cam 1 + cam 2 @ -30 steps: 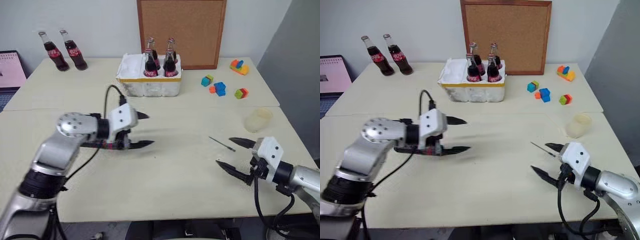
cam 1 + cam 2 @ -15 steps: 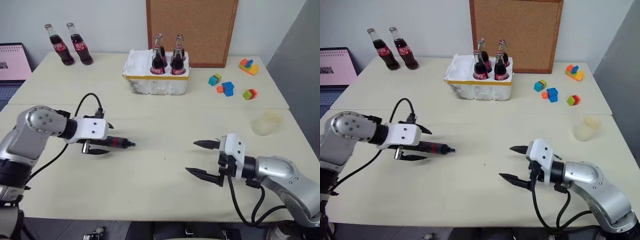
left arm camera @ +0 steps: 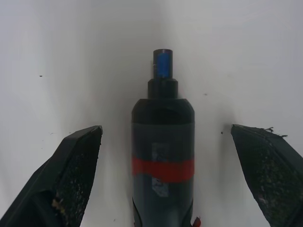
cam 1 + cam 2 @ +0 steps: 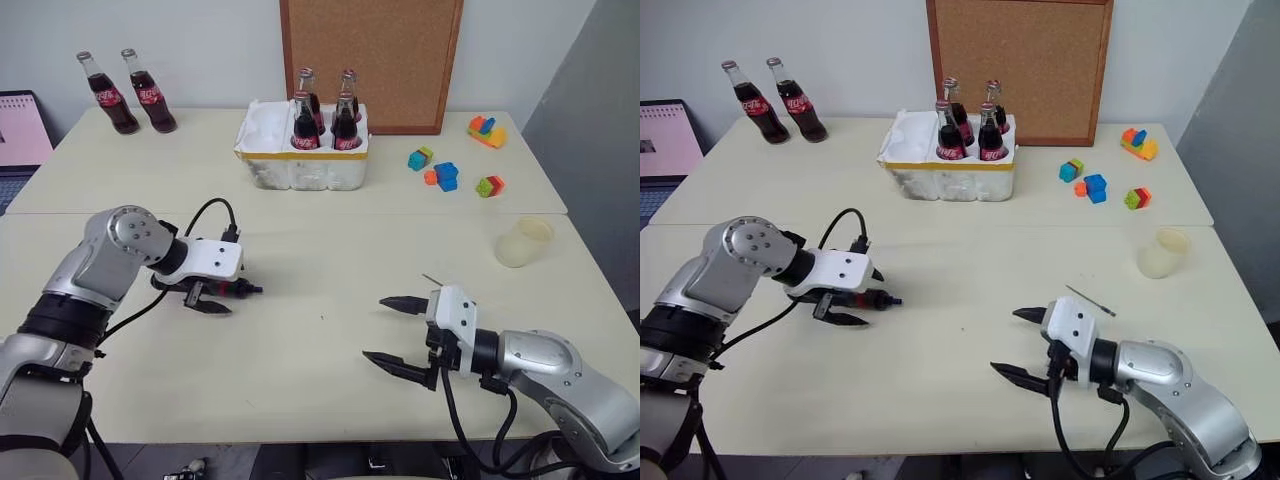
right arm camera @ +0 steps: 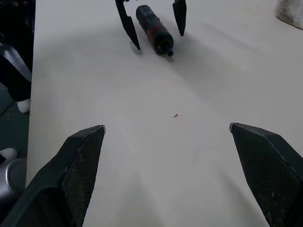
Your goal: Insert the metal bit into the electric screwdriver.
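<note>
Screwdriver (image 3: 163, 156): black, red band, blue tip; lying on the desk (image 4: 320, 370) on the robot's left side, tip pointing toward the desk's middle. Rear end cut off in the left wrist view but showing past the gripper body in the head views.

Left gripper (image 4: 852, 295): released, fingers (image 3: 75, 170) spread either side of the screwdriver with clear desk showing between each finger and the barrel; nothing held. Whether the fingertips touch the desk is hard to make out.

Bit (image 4: 1090, 300): thin dark rod lying flat on the desk on the right side, just beyond the right gripper and apart from it; partly covered by the gripper body in the left eye view. Well apart from the screwdriver.

Right gripper (image 4: 395, 335): released, fingers wide, empty, held above the desk and pointing toward the screwdriver.

Foam box (image 4: 300, 172): white, far middle of the desk; holds four cola bottles (image 4: 303, 128) upright in two rows. Lower parts of the bottles hidden by the box wall.

Cup (image 4: 520, 242): pale, translucent, right edge of the desk; contents cannot be made out.

Two more bottles (image 4: 128, 92): upright, far left corner, side by side.

Blocks (image 4: 440, 177): coloured, scattered far right.

Corkboard (image 4: 370, 60): leaning on the wall behind the box, top cut off.

Laptop (image 4: 22, 130): at the left edge, mostly cut off.
</note>
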`<state>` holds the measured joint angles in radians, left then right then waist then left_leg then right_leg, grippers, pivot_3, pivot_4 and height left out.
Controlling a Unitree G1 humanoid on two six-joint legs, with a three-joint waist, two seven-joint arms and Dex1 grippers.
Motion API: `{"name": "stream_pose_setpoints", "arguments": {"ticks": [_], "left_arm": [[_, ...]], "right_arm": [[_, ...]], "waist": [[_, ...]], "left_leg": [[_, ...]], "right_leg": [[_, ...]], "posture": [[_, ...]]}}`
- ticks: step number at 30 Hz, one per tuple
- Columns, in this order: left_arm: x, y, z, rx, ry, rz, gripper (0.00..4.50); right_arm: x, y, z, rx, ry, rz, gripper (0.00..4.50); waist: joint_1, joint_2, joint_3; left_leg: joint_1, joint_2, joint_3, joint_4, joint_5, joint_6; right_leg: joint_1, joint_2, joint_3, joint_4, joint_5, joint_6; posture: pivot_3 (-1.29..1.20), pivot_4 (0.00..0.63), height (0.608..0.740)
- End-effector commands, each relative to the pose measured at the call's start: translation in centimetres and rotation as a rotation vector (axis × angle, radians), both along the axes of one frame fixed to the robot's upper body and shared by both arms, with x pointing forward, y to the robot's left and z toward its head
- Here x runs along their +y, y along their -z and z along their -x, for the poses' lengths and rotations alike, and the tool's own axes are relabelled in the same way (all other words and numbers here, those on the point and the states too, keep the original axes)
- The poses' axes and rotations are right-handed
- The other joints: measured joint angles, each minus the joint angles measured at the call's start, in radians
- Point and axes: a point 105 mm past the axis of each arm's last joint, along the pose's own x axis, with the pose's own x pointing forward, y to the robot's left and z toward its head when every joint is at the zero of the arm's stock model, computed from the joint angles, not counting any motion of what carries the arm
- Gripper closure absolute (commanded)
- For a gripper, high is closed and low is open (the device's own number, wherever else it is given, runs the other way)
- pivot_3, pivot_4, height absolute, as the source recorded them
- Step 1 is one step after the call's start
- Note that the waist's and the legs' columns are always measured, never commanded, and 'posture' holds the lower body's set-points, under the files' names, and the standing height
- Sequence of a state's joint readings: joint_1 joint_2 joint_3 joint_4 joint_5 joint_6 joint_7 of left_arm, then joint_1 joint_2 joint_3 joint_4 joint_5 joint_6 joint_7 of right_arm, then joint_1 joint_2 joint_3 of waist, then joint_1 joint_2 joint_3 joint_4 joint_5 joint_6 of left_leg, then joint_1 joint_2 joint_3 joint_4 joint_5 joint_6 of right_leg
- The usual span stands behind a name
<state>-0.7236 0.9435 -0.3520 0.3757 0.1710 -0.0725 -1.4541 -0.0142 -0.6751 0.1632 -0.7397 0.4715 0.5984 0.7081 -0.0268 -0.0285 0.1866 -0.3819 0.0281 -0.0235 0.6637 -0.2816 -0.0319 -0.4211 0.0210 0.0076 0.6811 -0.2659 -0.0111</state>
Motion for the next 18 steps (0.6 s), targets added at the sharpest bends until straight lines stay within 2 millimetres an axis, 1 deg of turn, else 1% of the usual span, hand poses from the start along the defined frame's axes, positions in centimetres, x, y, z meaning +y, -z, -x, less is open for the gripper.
{"name": "stream_pose_setpoints", "arguments": {"ticks": [1, 8, 11, 13, 15, 18], "left_arm": [[-0.3, -0.3, -0.8, -0.025, -0.007, -0.004, 0.00], [-0.6, 0.3, -0.8, -0.016, 0.017, -0.013, 0.00], [-0.4, 0.5, -0.9, -0.031, 0.028, -0.030, 0.46], [-0.5, 0.7, -0.8, -0.028, 0.030, -0.025, 1.00], [-0.5, 1.1, -0.5, -0.014, 0.044, -0.030, 1.38], [-0.6, 1.5, -0.3, -0.006, 0.051, -0.033, 2.07]], "right_arm": [[0.6, -1.0, 0.6, -0.037, -0.018, -0.020, 0.07], [0.7, -1.5, 0.5, -0.043, -0.008, -0.025, 0.07], [0.8, -1.7, 0.4, -0.044, -0.006, -0.030, 0.00], [0.8, -1.8, 0.4, -0.045, -0.007, -0.030, 0.00], [0.8, -1.9, 0.3, -0.046, -0.008, -0.027, 0.00], [0.7, -1.9, 0.2, -0.048, -0.008, -0.025, 0.00]], "waist": [[0.000, 0.000, 0.000], [0.000, 0.000, 0.000], [0.000, 0.000, 0.000], [0.000, 0.000, 0.000], [0.000, 0.000, 0.000], [0.000, 0.001, -0.002]], "left_leg": [[0.000, 0.000, 0.000, 0.000, 0.000, 0.000], [0.000, 0.000, 0.000, 0.001, 0.000, 0.000], [0.001, 0.000, 0.000, 0.001, 0.000, 0.000], [0.001, 0.000, 0.000, 0.001, 0.000, 0.000], [0.001, 0.000, 0.000, 0.001, 0.000, 0.000], [0.002, 0.000, 0.000, 0.001, 0.000, 0.000]], "right_leg": [[0.000, 0.000, 0.000, 0.000, 0.000, 0.000], [0.000, 0.000, 0.001, 0.000, 0.000, 0.000], [0.001, -0.001, 0.001, 0.001, 0.000, 0.000], [0.001, -0.001, 0.001, 0.001, 0.000, 0.000], [0.001, -0.001, 0.000, 0.001, 0.000, -0.001], [0.001, -0.001, 0.001, 0.001, 0.001, -0.001]], "posture": [[0.00, 0.150, 0.740], [0.00, 0.150, 0.740], [0.00, 0.150, 0.740], [0.00, 0.150, 0.740], [0.00, 0.150, 0.740], [0.00, 0.150, 0.740]]}}
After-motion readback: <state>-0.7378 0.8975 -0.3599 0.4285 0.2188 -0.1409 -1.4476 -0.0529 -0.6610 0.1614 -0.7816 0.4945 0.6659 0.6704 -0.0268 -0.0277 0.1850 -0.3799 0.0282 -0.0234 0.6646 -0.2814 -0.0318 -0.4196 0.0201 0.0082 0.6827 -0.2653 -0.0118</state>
